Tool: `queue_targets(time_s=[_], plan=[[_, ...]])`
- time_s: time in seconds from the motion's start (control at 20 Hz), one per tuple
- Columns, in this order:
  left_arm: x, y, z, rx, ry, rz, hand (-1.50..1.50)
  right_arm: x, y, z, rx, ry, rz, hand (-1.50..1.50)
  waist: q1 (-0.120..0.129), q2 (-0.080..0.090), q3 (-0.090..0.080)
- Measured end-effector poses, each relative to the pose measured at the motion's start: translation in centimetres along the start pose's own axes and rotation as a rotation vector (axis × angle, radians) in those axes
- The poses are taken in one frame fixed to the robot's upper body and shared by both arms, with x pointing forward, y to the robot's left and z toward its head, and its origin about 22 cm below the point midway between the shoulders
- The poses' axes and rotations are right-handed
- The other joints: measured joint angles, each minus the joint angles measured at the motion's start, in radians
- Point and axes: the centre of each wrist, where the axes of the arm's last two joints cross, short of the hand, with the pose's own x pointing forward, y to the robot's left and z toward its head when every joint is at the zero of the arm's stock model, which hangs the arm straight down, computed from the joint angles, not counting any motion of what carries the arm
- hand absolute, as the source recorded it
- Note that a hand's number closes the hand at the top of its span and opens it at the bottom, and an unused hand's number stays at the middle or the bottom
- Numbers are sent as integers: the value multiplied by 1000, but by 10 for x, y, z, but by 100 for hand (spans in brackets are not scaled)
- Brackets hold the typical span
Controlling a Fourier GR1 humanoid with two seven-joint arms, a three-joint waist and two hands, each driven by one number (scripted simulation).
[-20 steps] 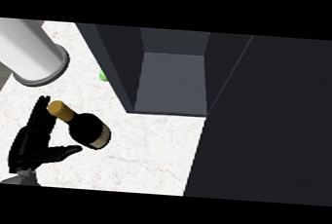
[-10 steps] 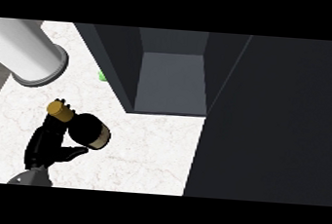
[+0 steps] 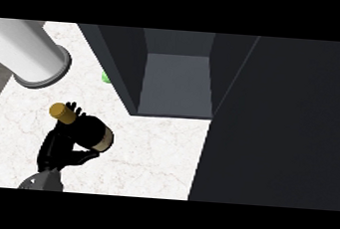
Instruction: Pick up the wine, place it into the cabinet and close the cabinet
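The wine bottle (image 3: pixel 95 133) is dark with a gold cap (image 3: pixel 61 112) and stands on the white marble counter (image 3: pixel 148 155) at the lower left, seen from above. My left hand (image 3: pixel 55 149) comes up from the bottom edge and is curled round it. Its fingers (image 3: pixel 73 107) show behind the neck and its thumb lies under the bottle's body. The dark cabinet (image 3: pixel 177 82) stands open at upper centre, its grey floor bare. Its open door (image 3: pixel 283 124) fills the right side of the view. My right hand does not show.
A large white cylinder (image 3: pixel 28 51) lies at the upper left, near the counter's edge. A small green thing (image 3: pixel 105 76) peeks out beside the cabinet's left wall. Bare counter lies between the bottle and the cabinet's front.
My left hand has moved up against the bottle and closed its fingers and thumb round it. The bottle has barely shifted.
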Motion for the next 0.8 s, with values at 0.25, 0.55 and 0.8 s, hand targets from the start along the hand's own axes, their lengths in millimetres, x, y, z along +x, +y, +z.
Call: queue_targets(time_s=[0.25, 0.55, 0.8], plan=[[-7, -7, -4, 14, -28, 40, 150, -1, -2, 1, -9, 0, 16, -150, -2, -1, 0], [-4, -1, -11, 20, -69, 31, 150, -4, 2, 5, 3, 6, 2, -150, -1, 0, 0], [-3, 1, -7, 10, -112, -11, 150, -6, -1, 6, -14, -5, 12, -150, 3, -1, 0]])
